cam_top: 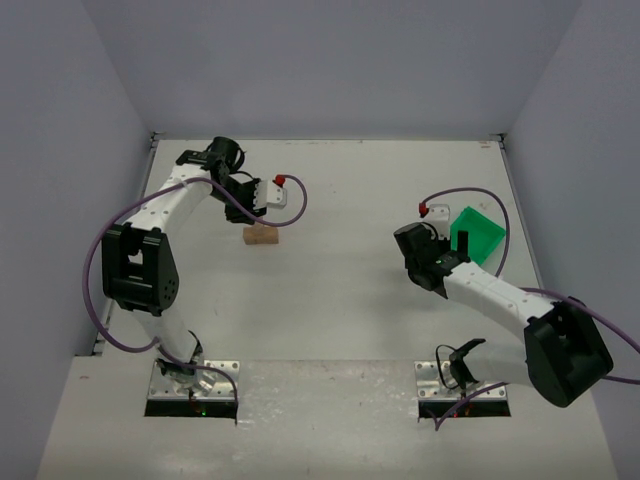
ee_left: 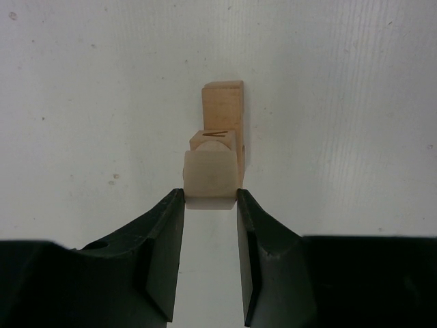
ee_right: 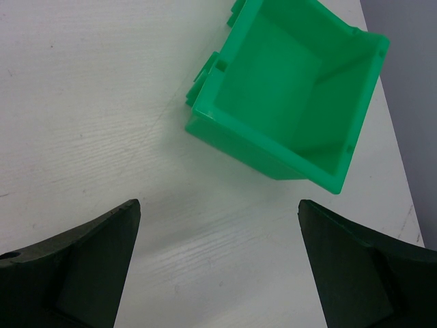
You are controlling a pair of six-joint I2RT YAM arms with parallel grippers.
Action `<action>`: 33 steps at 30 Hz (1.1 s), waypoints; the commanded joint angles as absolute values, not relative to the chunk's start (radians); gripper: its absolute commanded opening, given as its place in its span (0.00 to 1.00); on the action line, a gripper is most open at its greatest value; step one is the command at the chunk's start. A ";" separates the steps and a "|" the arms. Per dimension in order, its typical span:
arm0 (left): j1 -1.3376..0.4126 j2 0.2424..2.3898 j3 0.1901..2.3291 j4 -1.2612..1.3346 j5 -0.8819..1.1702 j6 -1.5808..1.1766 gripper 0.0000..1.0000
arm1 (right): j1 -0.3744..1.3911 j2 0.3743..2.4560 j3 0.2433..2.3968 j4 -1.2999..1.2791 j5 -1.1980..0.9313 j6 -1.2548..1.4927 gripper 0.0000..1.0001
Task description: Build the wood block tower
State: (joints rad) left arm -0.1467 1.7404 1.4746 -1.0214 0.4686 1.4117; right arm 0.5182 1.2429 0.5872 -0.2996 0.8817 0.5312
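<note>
My left gripper (ee_left: 210, 194) is shut on a pale tan wooden cube (ee_left: 212, 176), held by its sides at the very fingertips. Just beyond it stands a small wood tower: a tan cube (ee_left: 220, 139) on a longer tan bar (ee_left: 225, 102). In the top view the tower (cam_top: 260, 236) sits left of the table's middle, with the left gripper (cam_top: 254, 206) right behind and above it. I cannot tell whether the held cube touches the tower. My right gripper (ee_right: 218, 203) is wide open and empty over bare table, near the green bin (ee_right: 287, 89).
The bright green plastic bin (cam_top: 476, 232) lies tilted at the right, its inside showing no blocks. Grey walls close the table at the back and both sides. Purple cables loop from both arms.
</note>
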 commanded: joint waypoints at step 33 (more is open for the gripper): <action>-0.137 1.745 1.510 -1.008 0.500 1.409 0.04 | 0.514 1.250 0.627 -0.278 0.887 0.535 0.99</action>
State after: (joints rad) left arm -0.1467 1.7470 1.4750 -1.0145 0.4677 1.4055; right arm 0.5182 1.2449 0.5888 -0.2981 0.8643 0.5262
